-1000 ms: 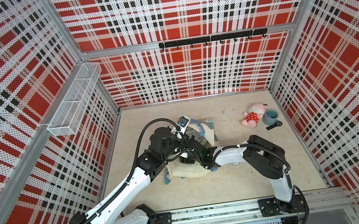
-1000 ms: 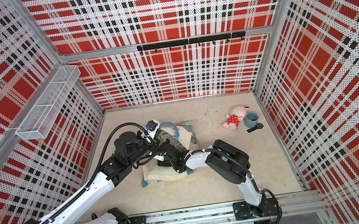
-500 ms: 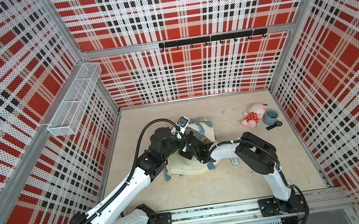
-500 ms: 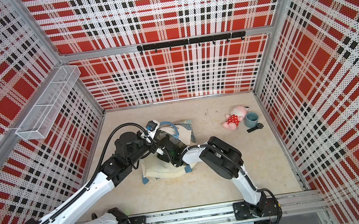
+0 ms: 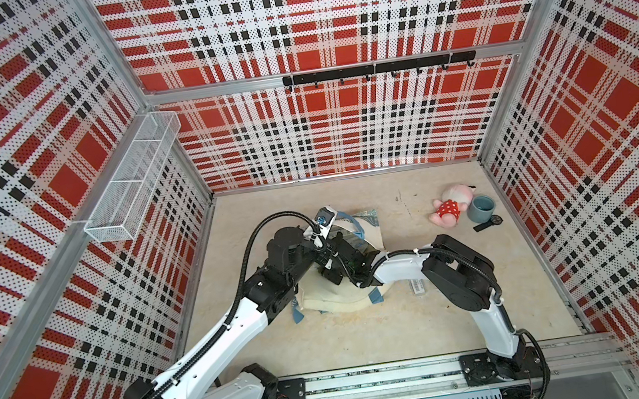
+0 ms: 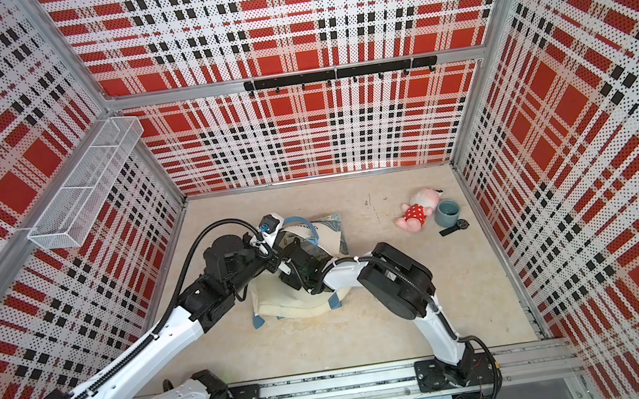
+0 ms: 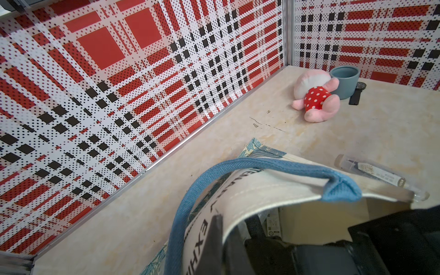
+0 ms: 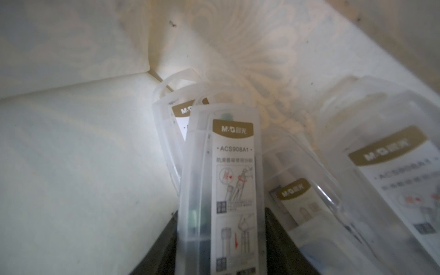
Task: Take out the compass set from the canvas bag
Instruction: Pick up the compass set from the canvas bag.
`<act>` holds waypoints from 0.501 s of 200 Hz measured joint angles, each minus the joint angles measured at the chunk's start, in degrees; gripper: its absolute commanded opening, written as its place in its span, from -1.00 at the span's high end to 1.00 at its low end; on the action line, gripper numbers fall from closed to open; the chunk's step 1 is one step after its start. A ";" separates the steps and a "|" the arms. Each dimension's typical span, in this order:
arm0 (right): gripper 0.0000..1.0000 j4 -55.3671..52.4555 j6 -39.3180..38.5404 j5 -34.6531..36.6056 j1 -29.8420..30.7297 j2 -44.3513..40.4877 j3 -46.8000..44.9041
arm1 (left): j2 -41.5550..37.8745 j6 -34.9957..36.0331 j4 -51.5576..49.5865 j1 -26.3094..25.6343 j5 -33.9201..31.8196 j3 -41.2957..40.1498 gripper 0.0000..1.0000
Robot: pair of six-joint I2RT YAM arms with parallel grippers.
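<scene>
I am watching the left pincer (image 7: 229,229) pinching the canvas bag (image 7: 266,190) rim. Inside, the right pincer (image 8: 221,242) is clamping a compass set (image 8: 223,171) case between its jaws.

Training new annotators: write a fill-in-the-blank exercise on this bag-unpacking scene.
1. The left tool pinches the rim of the canvas bag beside its ____ strap handle.
2. The compass set case between the fingers of the right tool lies ____ the bag.
3. A second compass set case lies on the table, ____ the bag.
4. The pink plush toy lies beside a blue-grey ____.
Missing: blue; inside; outside; cup.
</scene>
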 measured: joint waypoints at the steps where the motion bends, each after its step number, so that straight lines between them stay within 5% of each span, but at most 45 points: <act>1: 0.15 -0.02 0.04 -0.04 0.00 -0.04 0.00 | 0.00 0.00 0.02 0.02 0.00 0.00 1.00; 100: 0.23 -8.31 5.73 -1.36 -0.04 -2.97 0.09 | 0.02 -0.02 0.87 1.18 0.20 0.00 1.00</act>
